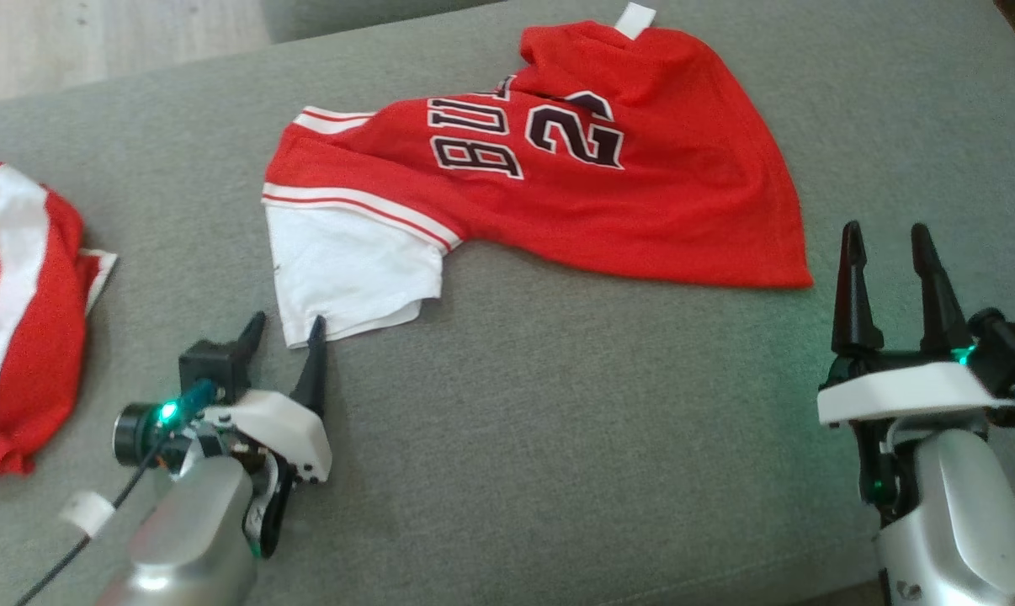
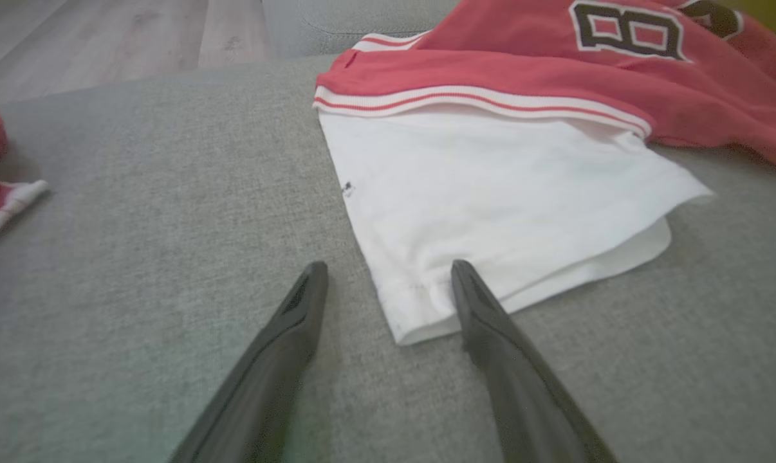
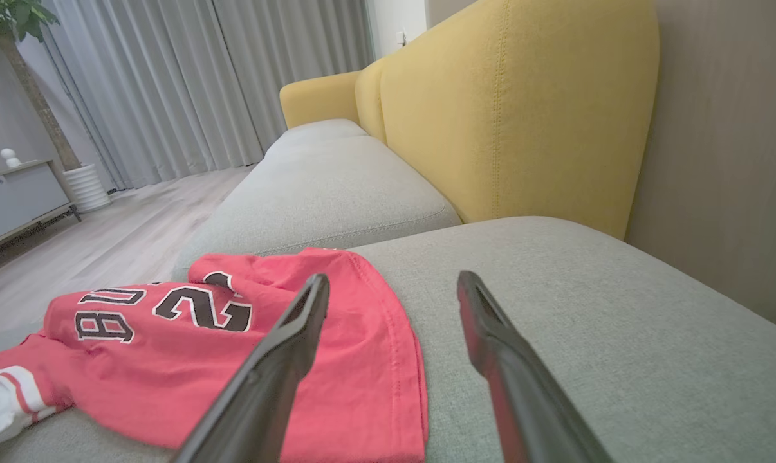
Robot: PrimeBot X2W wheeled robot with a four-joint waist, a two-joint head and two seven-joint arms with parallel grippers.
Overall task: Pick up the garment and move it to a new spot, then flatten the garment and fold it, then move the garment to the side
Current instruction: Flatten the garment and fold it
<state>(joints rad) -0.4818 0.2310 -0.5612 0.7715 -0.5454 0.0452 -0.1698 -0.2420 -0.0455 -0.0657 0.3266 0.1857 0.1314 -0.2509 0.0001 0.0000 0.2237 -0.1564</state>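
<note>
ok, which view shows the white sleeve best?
Left wrist view: sleeve large and close, hem corner between the left gripper fingers. Head view shows it smaller; right wrist view, just a sliver at its edge.

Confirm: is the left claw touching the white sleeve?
Cannot tell. In the left wrist view one finger of the left claw overlaps the white sleeve hem; resting or hovering is unclear.

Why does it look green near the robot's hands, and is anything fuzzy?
Head view: little green lights on both wrists, behind the left gripper and right gripper, tint the grey cushion. Left wrist view: the near fingers look fuzzy, the garment's white sleeve sharper. Right wrist view: soft daylight, fuzzy fingers too.
</note>
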